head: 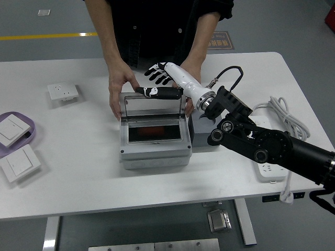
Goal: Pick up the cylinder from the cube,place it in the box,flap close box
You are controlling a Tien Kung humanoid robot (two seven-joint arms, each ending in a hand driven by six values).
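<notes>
The cylinder (153, 133) is lying inside the box (155, 140) as a red shape under the opening, so the remaining work is the flap. The grey box is sitting near the middle of the white table (78, 172), with the dark cube (201, 135) touching its right side. The transparent flap (155, 104) is standing upright along the box's far edge.

The right hand (159, 83) is reaching over the flap's top edge: its thumb is lying along the front of that edge while its fingers are spread behind it, gripping nothing. A person at the far edge of the table is steadying the box, the person's left-side hand (121, 86) resting at the flap's left corner and the other hand (189, 89) partly hidden behind the robot's wrist. The left hand is out of view.

The flap looks like thin, stiff, smooth plastic on a hinge, light and probably slippery, so pushing on its top edge near the middle should swing it down evenly. Pinching it seems unnecessary. The box looks light enough to slide if pushed sideways.

A white power strip (272, 151) is lying near the right edge, wall switches (20, 163) near the left.
</notes>
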